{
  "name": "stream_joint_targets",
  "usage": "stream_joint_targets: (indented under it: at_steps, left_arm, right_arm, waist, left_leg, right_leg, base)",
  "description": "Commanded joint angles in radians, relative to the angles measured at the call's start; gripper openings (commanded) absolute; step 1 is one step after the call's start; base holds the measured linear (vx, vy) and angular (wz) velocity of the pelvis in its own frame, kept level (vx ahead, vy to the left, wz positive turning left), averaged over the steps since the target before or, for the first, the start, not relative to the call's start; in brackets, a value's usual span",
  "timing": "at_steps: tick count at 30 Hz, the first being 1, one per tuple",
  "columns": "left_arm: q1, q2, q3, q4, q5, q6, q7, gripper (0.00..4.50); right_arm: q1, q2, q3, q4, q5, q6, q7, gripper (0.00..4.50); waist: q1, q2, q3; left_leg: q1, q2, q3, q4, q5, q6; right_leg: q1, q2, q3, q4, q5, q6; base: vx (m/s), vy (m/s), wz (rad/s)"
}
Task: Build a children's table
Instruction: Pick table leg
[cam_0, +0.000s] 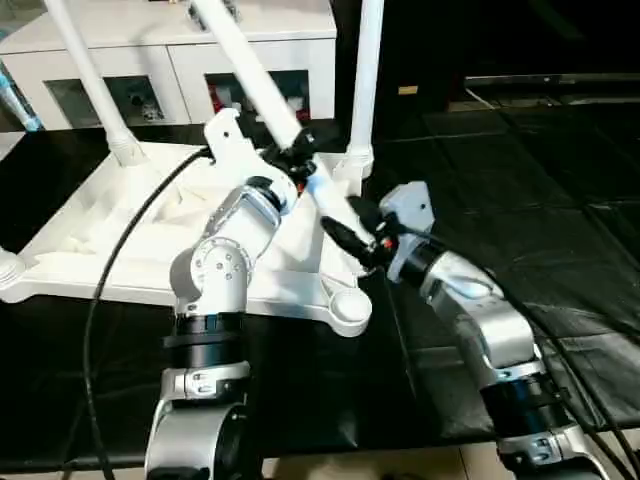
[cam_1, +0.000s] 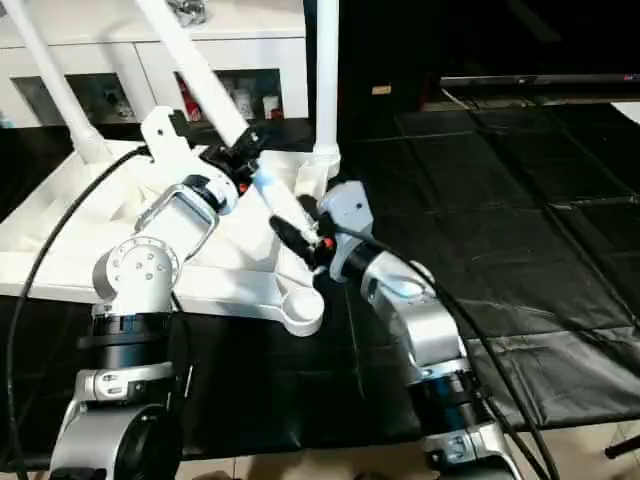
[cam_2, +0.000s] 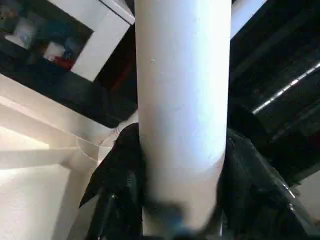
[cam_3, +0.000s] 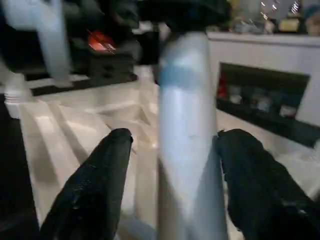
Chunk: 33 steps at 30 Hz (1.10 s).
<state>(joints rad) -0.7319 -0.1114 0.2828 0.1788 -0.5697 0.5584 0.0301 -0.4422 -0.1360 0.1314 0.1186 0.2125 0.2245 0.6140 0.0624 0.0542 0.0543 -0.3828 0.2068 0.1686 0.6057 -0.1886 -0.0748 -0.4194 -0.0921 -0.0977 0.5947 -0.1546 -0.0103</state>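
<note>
the loose leg slants across the upturned table top, its long axis running from high over the cabinet down toward the empty near corner socket. the left gripper pinches the leg mid-length, fingers pressed on both sides. the right gripper sits lower, nearer the socket, its fingers spread either side of the leg's lower end, not clamping. two legs already stand upright in the far sockets.
</note>
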Motion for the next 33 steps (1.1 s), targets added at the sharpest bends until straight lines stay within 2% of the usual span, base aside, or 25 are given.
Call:
stream_joint_targets:
  at_steps: [1,2,4,9,11,14,16,17,23,27,29,31,33]
  left_arm:
    - [-0.035,0.033,-0.023,0.006,0.030,-0.024,-0.025,1.81]
    - [-0.037,0.047,-0.025,0.009,0.029,-0.021,-0.039,1.81]
    - [-0.039,0.077,-0.041,0.011,0.033,-0.020,-0.079,1.81]
    - [-0.038,0.144,-0.069,0.004,0.005,0.045,-0.207,1.81]
    - [-0.038,0.163,-0.077,0.003,-0.003,0.058,-0.238,1.81]
    - [-0.045,0.183,-0.069,0.002,-0.032,0.081,-0.270,1.81]
    - [-0.051,0.199,-0.066,0.003,-0.055,0.109,-0.306,1.81]
    - [-0.053,0.209,-0.072,0.002,-0.057,0.117,-0.327,1.81]
    - [-0.063,0.245,-0.090,-0.007,-0.097,0.174,-0.427,1.81]
    - [-0.065,0.283,-0.122,-0.029,-0.120,0.218,-0.508,1.81]
    - [-0.066,0.290,-0.128,-0.033,-0.124,0.226,-0.522,1.81]
    - [-0.067,0.306,-0.140,-0.053,-0.139,0.253,-0.569,1.81]
    - [-0.067,0.313,-0.147,-0.060,-0.144,0.259,-0.586,1.81]
  right_arm:
    - [0.011,-0.009,0.010,-0.039,0.016,0.025,0.018,3.15]
    - [0.011,-0.011,0.009,-0.039,0.010,0.012,0.015,3.25]
    - [0.008,-0.035,0.013,-0.054,0.021,0.076,0.034,3.51]
    - [-0.020,-0.068,-0.055,-0.049,0.081,0.108,0.058,3.88]
    - [-0.028,-0.072,-0.071,-0.041,0.093,0.103,0.065,4.02]
    - [-0.028,-0.081,-0.078,-0.042,0.085,0.073,0.062,4.35]
    - [-0.033,-0.082,-0.094,-0.042,0.104,0.098,0.054,4.48]
    - [-0.038,-0.085,-0.095,-0.036,0.098,0.097,0.047,4.48]
    - [-0.060,-0.106,-0.096,-0.031,0.120,0.146,0.079,4.50]
    - [-0.083,-0.141,-0.136,-0.049,0.206,0.212,0.145,4.50]
    - [-0.089,-0.150,-0.144,-0.052,0.223,0.227,0.158,4.50]
    - [-0.110,-0.185,-0.163,-0.056,0.283,0.298,0.212,4.50]
    - [-0.117,-0.198,-0.163,-0.060,0.302,0.332,0.233,4.50]
  waist:
    - [0.004,-0.017,-0.080]
    - [0.004,-0.018,-0.081]
    - [0.004,-0.016,-0.082]
    - [0.005,-0.015,-0.082]
    - [0.005,-0.015,-0.082]
    - [0.005,-0.022,-0.082]
    - [0.005,-0.019,-0.082]
    - [0.004,-0.023,-0.082]
    - [0.004,-0.017,-0.082]
    - [0.005,-0.018,-0.081]
    - [0.007,-0.018,-0.082]
    - [0.009,-0.022,-0.082]
    - [0.011,-0.022,-0.083]
  left_leg:
    - [0.004,0.005,0.002,-0.055,-0.088,0.100]
    - [0.004,0.006,0.002,-0.055,-0.085,0.097]
    - [0.005,0.006,0.001,-0.055,-0.080,0.093]
    - [0.006,0.006,0.003,-0.054,-0.077,0.091]
    - [0.006,0.006,0.003,-0.054,-0.072,0.089]
    - [0.006,0.006,0.005,-0.053,-0.072,0.084]
    - [0.007,0.005,0.005,-0.053,-0.071,0.084]
    - [0.006,0.005,0.006,-0.053,-0.068,0.085]
    - [0.008,0.004,0.005,-0.052,-0.064,0.086]
    - [0.008,0.006,0.005,-0.053,-0.082,0.079]
    - [0.009,0.007,0.005,-0.053,-0.078,0.080]
    - [0.008,0.004,0.005,-0.052,-0.070,0.081]
    - [0.008,0.006,0.005,-0.051,-0.067,0.081]
  right_leg:
    - [0.071,-0.035,0.037,-0.066,-0.204,-0.160]
    - [0.071,-0.036,0.038,-0.064,-0.203,-0.157]
    - [0.072,-0.036,0.038,-0.062,-0.196,-0.164]
    - [0.071,-0.038,0.040,-0.058,-0.183,-0.183]
    - [0.070,-0.037,0.040,-0.056,-0.178,-0.188]
    - [0.071,-0.038,0.040,-0.054,-0.179,-0.194]
    - [0.071,-0.038,0.040,-0.054,-0.183,-0.196]
    - [0.072,-0.038,0.041,-0.053,-0.179,-0.196]
    - [0.072,-0.036,0.040,-0.052,-0.173,-0.203]
    - [0.073,-0.038,0.041,-0.052,-0.189,-0.202]
    - [0.073,-0.038,0.041,-0.052,-0.184,-0.204]
    - [0.075,-0.037,0.041,-0.049,-0.180,-0.207]
    - [0.075,-0.038,0.041,-0.047,-0.183,-0.210]
  base:
    - [0.000,0.000,0.00]
    - [0.000,0.000,0.00]
    - [0.000,0.000,0.00]
    - [0.000,0.000,0.00]
    - [0.000,0.000,0.00]
    - [0.000,0.000,0.00]
    - [0.000,0.000,0.00]
    - [0.000,0.000,0.00]
    - [0.000,0.000,0.00]
    - [0.000,0.000,0.00]
    - [0.000,0.000,0.00]
    - [0.000,0.000,0.00]
    - [0.000,0.000,0.00]
